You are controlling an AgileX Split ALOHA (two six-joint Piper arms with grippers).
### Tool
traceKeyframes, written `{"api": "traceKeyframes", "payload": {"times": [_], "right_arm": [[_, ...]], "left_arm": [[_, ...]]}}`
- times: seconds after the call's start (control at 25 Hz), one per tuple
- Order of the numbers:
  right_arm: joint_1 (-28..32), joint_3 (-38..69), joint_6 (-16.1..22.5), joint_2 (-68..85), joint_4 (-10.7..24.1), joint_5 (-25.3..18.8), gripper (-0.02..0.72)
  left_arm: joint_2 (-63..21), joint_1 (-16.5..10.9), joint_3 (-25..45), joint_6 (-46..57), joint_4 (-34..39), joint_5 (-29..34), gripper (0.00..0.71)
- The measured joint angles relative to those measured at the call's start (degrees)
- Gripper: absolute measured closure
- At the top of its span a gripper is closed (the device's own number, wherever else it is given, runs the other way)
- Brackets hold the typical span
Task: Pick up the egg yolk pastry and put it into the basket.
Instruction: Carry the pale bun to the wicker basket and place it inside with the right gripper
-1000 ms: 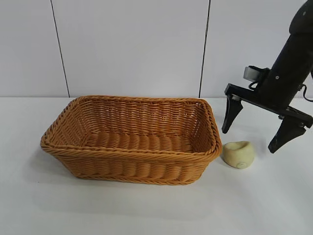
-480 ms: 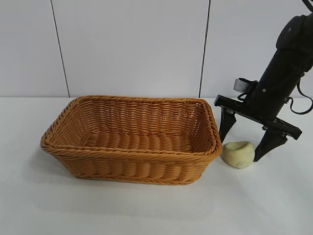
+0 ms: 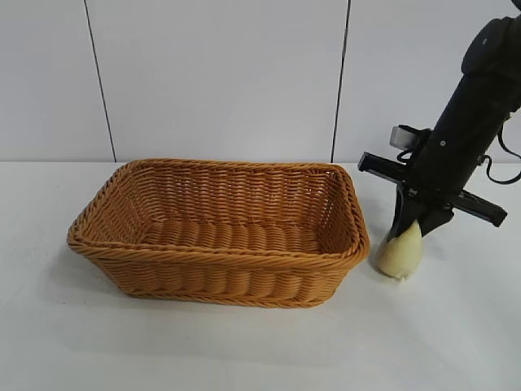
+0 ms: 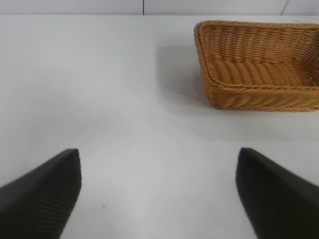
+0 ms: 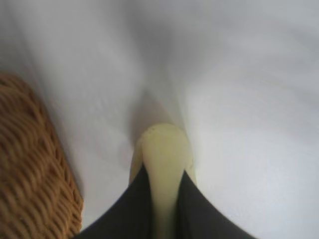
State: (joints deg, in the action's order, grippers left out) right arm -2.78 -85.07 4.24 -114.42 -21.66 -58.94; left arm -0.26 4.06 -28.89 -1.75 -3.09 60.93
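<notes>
Level front camera; close wrist cameras, basket (image 3: pixel 220 232) shared.

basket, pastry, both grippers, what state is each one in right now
basket: upright on the table, nothing inside.
egg yolk pastry: pinched into a tall narrow shape, beside the basket's right end.
right gripper: shut on the egg yolk pastry, pointing steeply down.
left gripper: open, holding nothing, away from the basket.
</notes>
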Motion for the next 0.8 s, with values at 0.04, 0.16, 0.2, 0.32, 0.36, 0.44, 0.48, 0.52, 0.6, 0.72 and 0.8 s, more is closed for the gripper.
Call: {"api": "traceKeyframes", "payload": {"times": [0.04, 0.16, 0.2, 0.32, 0.36, 0.44, 0.48, 0.52, 0.6, 0.72, 0.8], "right_arm": [[0.0, 0.0, 0.0, 1.4, 0.1, -0.3, 0.681], [0.0, 0.0, 0.0, 4.6, 0.8, -0.5, 0.682], [0.0, 0.0, 0.0, 5.2, 1.0, -0.7, 0.682], [-0.1, 0.0, 0.0, 6.3, 1.0, -1.6, 0.682], [-0.4, 0.0, -0.2, 6.6, 1.0, -1.9, 0.682], [-1.7, 0.0, -0.8, 7.0, 0.6, -1.9, 0.682], [-2.4, 0.0, -1.2, 7.2, -0.1, -1.9, 0.682], [-3.4, 0.0, -1.6, 7.4, -0.7, -1.9, 0.682], [-5.4, -0.8, -1.8, 7.5, -1.7, -2.0, 0.682], [-9.3, -3.0, -1.8, 7.7, -2.5, -1.7, 0.682], [-11.8, -4.0, -1.5, 7.7, -2.7, -0.7, 0.682]], "left_arm": [[0.0, 0.0, 0.0, 0.0, 0.0, 0.0, 0.084], [0.0, 0.0, 0.0, 0.0, 0.0, 0.0, 0.084], [0.0, 0.0, 0.0, 0.0, 0.0, 0.0, 0.084], [0.0, 0.0, 0.0, 0.0, 0.0, 0.0, 0.084], [0.0, 0.0, 0.0, 0.0, 0.0, 0.0, 0.084], [0.0, 0.0, 0.0, 0.0, 0.0, 0.0, 0.084], [0.0, 0.0, 0.0, 0.0, 0.0, 0.0, 0.084], [0.0, 0.0, 0.0, 0.0, 0.0, 0.0, 0.084], [0.0, 0.0, 0.0, 0.0, 0.0, 0.0, 0.084], [0.0, 0.0, 0.0, 0.0, 0.0, 0.0, 0.084], [0.0, 0.0, 0.0, 0.0, 0.0, 0.0, 0.084]]}}
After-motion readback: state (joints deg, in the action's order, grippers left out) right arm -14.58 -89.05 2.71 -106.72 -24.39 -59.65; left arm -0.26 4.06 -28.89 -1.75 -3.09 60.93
